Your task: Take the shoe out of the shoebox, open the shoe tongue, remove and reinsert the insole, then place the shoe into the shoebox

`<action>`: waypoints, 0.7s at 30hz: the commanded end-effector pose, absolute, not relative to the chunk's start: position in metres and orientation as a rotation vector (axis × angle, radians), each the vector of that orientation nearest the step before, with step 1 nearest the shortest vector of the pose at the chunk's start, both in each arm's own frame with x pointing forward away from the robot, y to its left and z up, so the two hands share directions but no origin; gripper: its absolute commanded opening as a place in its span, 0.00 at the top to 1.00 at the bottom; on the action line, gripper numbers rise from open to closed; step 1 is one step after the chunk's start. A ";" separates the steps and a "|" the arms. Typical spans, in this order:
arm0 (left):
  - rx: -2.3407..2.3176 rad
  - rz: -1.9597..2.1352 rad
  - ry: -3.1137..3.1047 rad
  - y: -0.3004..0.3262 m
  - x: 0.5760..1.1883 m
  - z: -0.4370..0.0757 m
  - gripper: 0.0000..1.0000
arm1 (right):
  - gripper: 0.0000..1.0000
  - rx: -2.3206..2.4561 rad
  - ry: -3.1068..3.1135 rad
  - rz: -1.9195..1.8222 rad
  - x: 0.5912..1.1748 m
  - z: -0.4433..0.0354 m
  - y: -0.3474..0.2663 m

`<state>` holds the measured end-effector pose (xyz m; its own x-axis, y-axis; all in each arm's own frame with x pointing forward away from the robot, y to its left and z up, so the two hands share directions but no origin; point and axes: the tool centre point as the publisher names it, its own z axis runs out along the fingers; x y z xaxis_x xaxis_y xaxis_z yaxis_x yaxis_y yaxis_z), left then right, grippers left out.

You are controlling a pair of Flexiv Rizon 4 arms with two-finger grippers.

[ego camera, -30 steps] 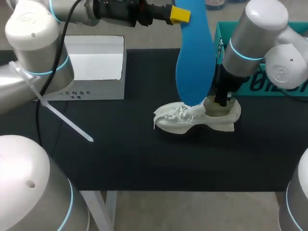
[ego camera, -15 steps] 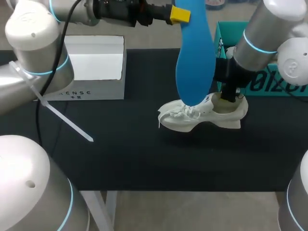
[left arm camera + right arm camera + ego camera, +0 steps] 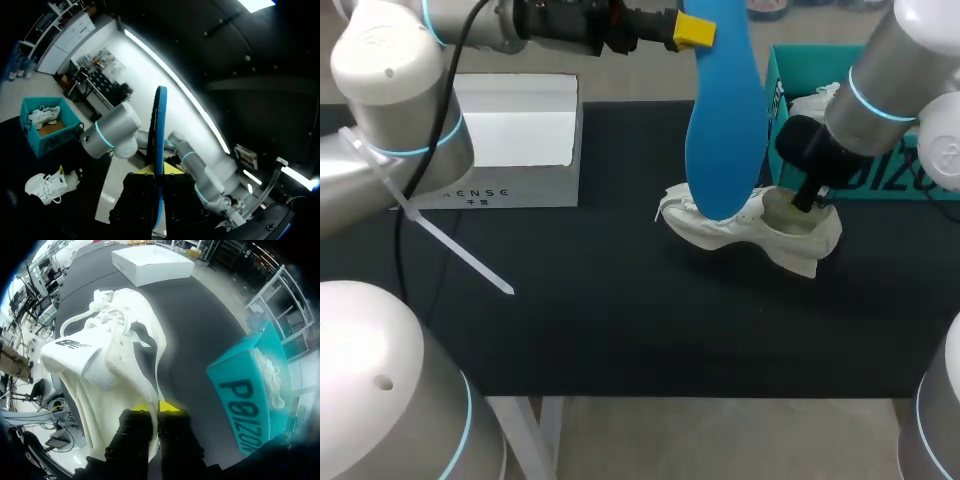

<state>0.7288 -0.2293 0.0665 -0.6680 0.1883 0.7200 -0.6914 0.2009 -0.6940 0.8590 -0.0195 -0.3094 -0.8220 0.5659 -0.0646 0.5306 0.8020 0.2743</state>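
Observation:
My left gripper (image 3: 694, 30) is high over the table's back, shut on the top end of a blue insole (image 3: 725, 130) that hangs straight down. In the left wrist view the insole (image 3: 159, 145) stands edge-on between the fingers of that gripper (image 3: 159, 171). A white shoe (image 3: 750, 225) is tilted, toe raised, just behind the insole's lower end. My right gripper (image 3: 807, 198) reaches into its heel opening. In the right wrist view this gripper (image 3: 154, 407) is shut on the heel wall of the shoe (image 3: 115, 355). The teal shoebox (image 3: 778, 75) stands at the back right.
A white box (image 3: 515, 140) stands at the back left of the black table (image 3: 600, 320). A second white shoe (image 3: 44, 116) lies inside the teal shoebox (image 3: 47, 140). In the right wrist view the shoebox (image 3: 245, 385) is beside the gripper and the white box (image 3: 152, 265) far ahead.
My right gripper has moved right and toward the shoebox with the shoe's heel in it. The shoe has shifted right and its toe has risen. The left arm and insole kept still.

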 end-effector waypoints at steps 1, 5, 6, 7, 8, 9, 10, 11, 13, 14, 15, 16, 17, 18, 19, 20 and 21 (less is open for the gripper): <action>0.474 1.555 -1.763 -0.229 0.729 0.067 1.00 | 1.00 2.062 2.036 0.804 0.832 -0.315 -0.021; 0.474 1.555 -1.763 -0.229 0.729 0.067 1.00 | 1.00 2.062 2.036 0.804 0.832 -0.315 -0.021; 0.474 1.555 -1.763 -0.229 0.729 0.067 1.00 | 1.00 2.062 2.036 0.804 0.832 -0.315 -0.021; 0.474 1.555 -1.763 -0.229 0.729 0.067 1.00 | 1.00 2.062 2.036 0.804 0.832 -0.315 -0.021; 0.474 1.555 -1.763 -0.229 0.729 0.067 1.00 | 1.00 2.062 2.036 0.804 0.832 -0.315 -0.021; 0.474 1.555 -1.763 -0.229 0.729 0.067 1.00 | 1.00 2.062 2.036 0.804 0.832 -0.315 -0.021; 0.474 1.555 -1.763 -0.229 0.729 0.067 1.00 | 1.00 2.062 2.036 0.804 0.832 -0.315 -0.021; 0.474 1.555 -1.763 -0.229 0.729 0.067 1.00 | 1.00 2.062 2.036 0.804 0.832 -0.315 -0.021; 0.474 1.555 -1.763 -0.229 0.729 0.067 1.00 | 1.00 2.062 2.036 0.804 0.832 -0.315 -0.021; 0.474 1.555 -1.763 -0.229 0.729 0.067 1.00 | 1.00 2.062 2.036 0.804 0.832 -0.315 -0.021; 0.474 1.555 -1.763 -0.229 0.729 0.067 1.00 | 1.00 2.062 2.036 0.804 0.832 -0.315 -0.021; 0.474 1.555 -1.763 -0.229 0.729 0.067 1.00 | 1.00 2.077 1.974 0.723 0.829 -0.315 -0.020; 0.474 1.555 -1.763 -0.229 0.729 0.067 1.00 | 1.00 2.134 1.945 0.678 0.825 -0.316 -0.015; 0.474 1.555 -1.763 -0.229 0.729 0.067 1.00 | 1.00 2.164 1.932 0.670 0.820 -0.317 -0.011; 0.474 1.555 -1.763 -0.229 0.729 0.067 1.00 | 1.00 2.183 1.903 0.647 0.815 -0.319 -0.006; 0.474 1.555 -1.763 -0.229 0.729 0.067 1.00 | 1.00 2.201 1.882 0.628 0.811 -0.321 -0.003; 0.474 1.555 -1.763 -0.229 0.729 0.067 1.00 | 1.00 2.242 1.860 0.646 0.808 -0.322 0.000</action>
